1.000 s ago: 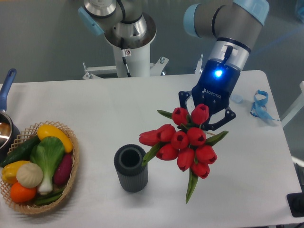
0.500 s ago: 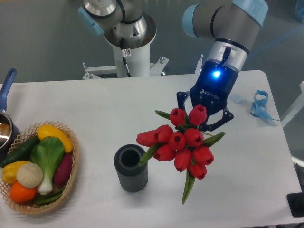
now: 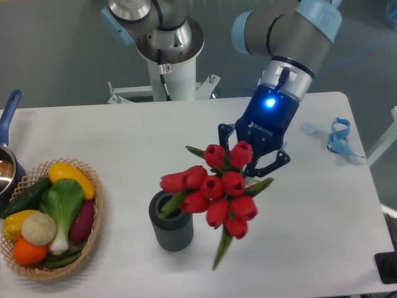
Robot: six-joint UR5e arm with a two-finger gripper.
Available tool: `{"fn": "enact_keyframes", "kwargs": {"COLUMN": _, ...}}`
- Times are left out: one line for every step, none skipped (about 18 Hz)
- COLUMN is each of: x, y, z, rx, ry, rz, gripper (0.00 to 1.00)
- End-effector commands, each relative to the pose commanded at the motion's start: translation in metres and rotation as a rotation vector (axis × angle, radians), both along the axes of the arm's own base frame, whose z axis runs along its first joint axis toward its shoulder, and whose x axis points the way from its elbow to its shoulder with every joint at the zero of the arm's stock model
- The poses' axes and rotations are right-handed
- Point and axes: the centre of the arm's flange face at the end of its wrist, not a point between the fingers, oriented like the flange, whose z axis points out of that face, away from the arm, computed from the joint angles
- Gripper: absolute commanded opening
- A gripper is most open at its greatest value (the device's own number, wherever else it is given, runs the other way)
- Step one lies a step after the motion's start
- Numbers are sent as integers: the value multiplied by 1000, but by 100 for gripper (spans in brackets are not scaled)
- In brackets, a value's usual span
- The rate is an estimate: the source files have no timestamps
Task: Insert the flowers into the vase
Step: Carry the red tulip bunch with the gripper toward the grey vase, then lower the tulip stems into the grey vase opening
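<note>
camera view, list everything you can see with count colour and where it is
flowers: one bunch, red tulips with green leaves, held above the table, overlapping the vase's right rim
vase: one, dark grey, ribbed, upright at front centre
basket: one, woven tan, front left
toy vegetables: several, yellow, green, purple, white, orange, in the basket
pot: one, blue handle, left edge, mostly cut off
ribbon: one, blue, far right of the table
table: one, white
gripper: one, black with a blue light, shut on the flowers' stems, right of centre
robot base: one, white and grey, behind the table
</note>
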Motion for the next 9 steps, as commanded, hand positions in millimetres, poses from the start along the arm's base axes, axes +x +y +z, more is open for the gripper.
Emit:
{"fn": "enact_keyframes", "kwargs": {"x": 1, "y": 2, "z": -2, "rx": 35, "ry": -23, "rz": -30, "gripper": 0}}
{"fn": "enact_keyframes", "kwargs": {"x": 5, "y": 8, "z": -7, "rx": 66, "ry": -45, "rz": -65, "gripper": 0}}
{"fn": "enact_keyframes", "kwargs": {"x": 12, "y": 13, "z": -10, "rx": 91, "ry": -63, "rz": -96, "gripper": 0}}
{"fn": "enact_keyframes", "kwargs": {"x": 18, "y": 16, "z": -16, "rx": 106, "ry": -77, "rz": -121, "gripper": 0}}
{"fn": "enact_keyframes", "kwargs": {"x": 24, "y": 20, "z": -23, "rx": 123, "ry": -87, "rz": -147, "gripper": 0}}
{"fn": "enact_keyframes", "kwargs": {"x": 30, "y": 23, "z": -27, "rx": 156, "ry": -83, "rz": -181, "gripper": 0}}
{"fn": "enact_keyframes", "kwargs": {"x": 38, "y": 27, "z": -27, "rx": 193, "ry": -90, "rz": -215, "gripper": 0}}
{"fn": "enact_keyframes", "kwargs": {"x": 41, "y": 28, "z": -27, "rx": 221, "ry": -110, "rz": -236, "gripper": 0}}
{"fn": "enact_keyframes", "kwargs": {"x": 42, "y": 28, "z": -28, "rx": 230, "ry": -119, "rz": -242, "gripper": 0}}
